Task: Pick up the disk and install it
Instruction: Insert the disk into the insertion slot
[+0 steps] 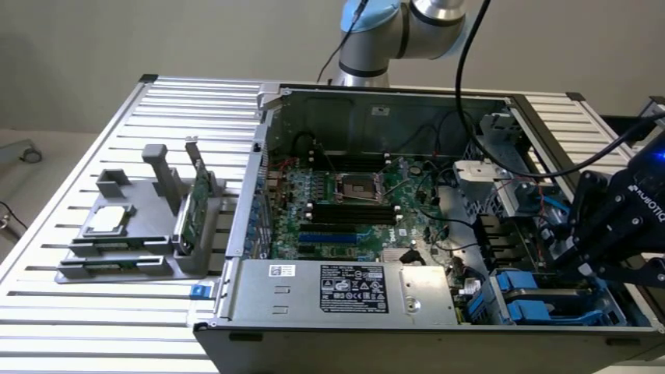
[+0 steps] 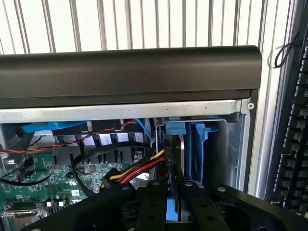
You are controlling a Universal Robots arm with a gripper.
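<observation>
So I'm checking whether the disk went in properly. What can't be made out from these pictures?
- The disk, wrist view: just an edge shows between the gripper fingers; its label and lower part are cut off.
- How far it sits in the blue bay: hidden by the gripper.
- Exterior view: the gripper body covers the disk, and the fingertips are lost among the blue carriers.

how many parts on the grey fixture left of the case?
2. A silver square chip lies flat on the fixture, toward the exterior view's left; a green circuit card stands upright at its right edge. Its low front slots may hide more.
</observation>
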